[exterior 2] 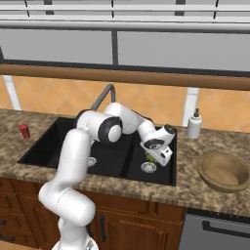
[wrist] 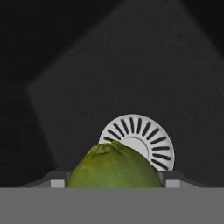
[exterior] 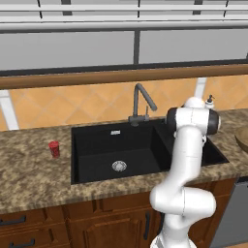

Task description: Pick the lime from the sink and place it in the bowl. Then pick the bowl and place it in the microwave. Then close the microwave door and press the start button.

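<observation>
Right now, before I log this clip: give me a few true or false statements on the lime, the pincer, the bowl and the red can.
1. The lime sits between the pincer fingers, down in the sink. True.
2. The lime already lies in the bowl. False: the bowl on the counter holds nothing.
3. A round silver drain lies just beyond the lime. True.
4. The red can stands inside the sink. False: it stands on the counter beside it.
5. The bowl and the red can sit on opposite sides of the sink. True.

Arm bent low, gripper (exterior 2: 152,157) pointing down (jaws part-closed).
</observation>
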Robot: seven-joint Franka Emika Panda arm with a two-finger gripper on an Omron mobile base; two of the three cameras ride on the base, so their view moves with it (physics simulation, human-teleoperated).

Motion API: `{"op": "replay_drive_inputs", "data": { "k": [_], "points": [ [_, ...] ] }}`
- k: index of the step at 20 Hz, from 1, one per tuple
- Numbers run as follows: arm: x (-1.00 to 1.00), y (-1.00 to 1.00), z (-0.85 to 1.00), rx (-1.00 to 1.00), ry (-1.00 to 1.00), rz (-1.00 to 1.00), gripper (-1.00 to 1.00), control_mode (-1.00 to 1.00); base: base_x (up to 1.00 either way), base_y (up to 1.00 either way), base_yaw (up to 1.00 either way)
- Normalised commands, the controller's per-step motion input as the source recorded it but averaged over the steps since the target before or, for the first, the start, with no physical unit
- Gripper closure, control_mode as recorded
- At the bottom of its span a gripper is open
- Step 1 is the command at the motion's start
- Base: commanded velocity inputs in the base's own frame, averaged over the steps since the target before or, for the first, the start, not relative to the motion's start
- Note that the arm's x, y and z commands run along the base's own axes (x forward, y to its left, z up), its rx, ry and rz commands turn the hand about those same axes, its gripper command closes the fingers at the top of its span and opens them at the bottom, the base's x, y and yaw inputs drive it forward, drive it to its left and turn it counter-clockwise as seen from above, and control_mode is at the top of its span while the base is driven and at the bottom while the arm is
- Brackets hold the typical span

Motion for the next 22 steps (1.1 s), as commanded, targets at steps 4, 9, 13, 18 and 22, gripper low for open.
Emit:
{"op": "replay_drive_inputs", "data": {
  "k": [4,9,13,18,22],
  "points": [
    [-0.66,-0.06,1.00,-0.13,-0.20,0.00,1.00,-1.00,0.00,0.00,0.00],
    [-0.64,-0.40,1.00,-0.12,-0.17,0.00,1.00,-1.00,0.00,0.00,0.00],
    [-0.64,-0.72,0.94,-0.03,-0.03,-0.08,1.00,-1.00,0.00,0.00,0.00],
    [-0.47,-0.80,1.00,-0.04,-0.01,-0.12,1.00,-1.00,0.00,0.00,0.00],
    [-0.42,-0.81,0.90,-0.01,0.00,-0.15,1.00,-1.00,0.00,0.00,0.00]
  ]
}}
